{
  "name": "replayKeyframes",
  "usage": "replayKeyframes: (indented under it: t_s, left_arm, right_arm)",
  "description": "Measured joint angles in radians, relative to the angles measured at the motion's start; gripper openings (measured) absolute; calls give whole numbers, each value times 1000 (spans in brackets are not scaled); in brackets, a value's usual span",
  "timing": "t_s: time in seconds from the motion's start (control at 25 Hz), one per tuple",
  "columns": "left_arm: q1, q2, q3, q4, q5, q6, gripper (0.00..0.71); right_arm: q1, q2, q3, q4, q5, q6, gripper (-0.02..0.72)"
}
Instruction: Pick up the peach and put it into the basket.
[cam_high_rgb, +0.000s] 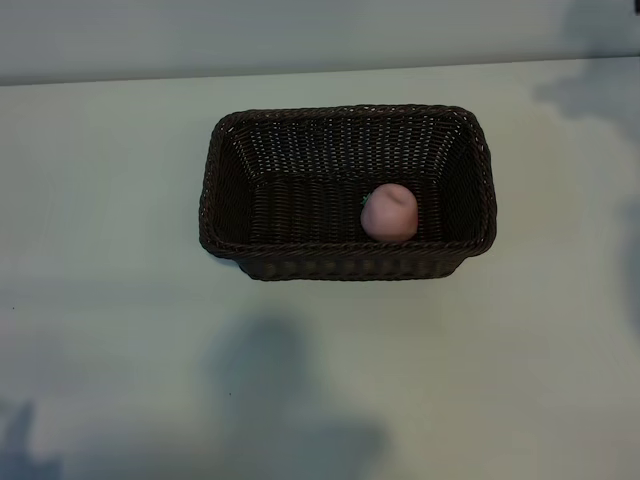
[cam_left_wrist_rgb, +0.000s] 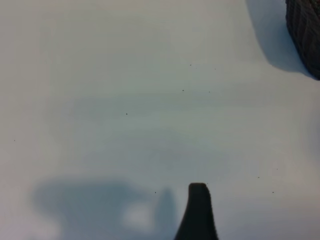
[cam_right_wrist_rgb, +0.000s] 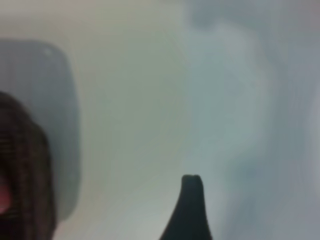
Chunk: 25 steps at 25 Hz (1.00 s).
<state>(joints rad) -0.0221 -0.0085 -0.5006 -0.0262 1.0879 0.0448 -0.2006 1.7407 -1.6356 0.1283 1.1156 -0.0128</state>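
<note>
- Already the peach (cam_high_rgb: 389, 212) lies inside the basket (cam_high_rgb: 228, 160), on its floor toward the right end and close to the near wall.
- Neither arm shows in the exterior view; each wrist view shows one dark fingertip over bare surface (cam_left_wrist_rgb: 100, 75).
- Left gripper (cam_left_wrist_rgb: 198, 210): open, holding nothing, parked beside the basket's corner.
- Right gripper (cam_right_wrist_rgb: 191, 207): open and empty, outside the basket's rim.
- Judged from this, only the retreat remains: lift the right arm well clear of the braided rim so nothing nudges the basket.
- Count: one peach, one basket, two grippers.
</note>
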Motion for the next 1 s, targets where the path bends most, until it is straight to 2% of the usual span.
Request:
replayKeyframes:
  t_s: [0.24, 0.64, 0.8, 1.0]
  left_arm:
    - [0, 0, 0, 0, 0, 1, 592]
    - [0, 0, 0, 0, 0, 1, 592]
    - [0, 0, 0, 0, 0, 1, 592]
    - [0, 0, 0, 0, 0, 1, 592]
  right_arm:
    - [0, -150, 0, 20, 69, -7, 595]
    - [0, -390, 13, 22, 103, -10, 595]
    - [0, -494, 119, 22, 60, -24, 595]
    - [0, -626, 253, 25, -43, -26, 595]
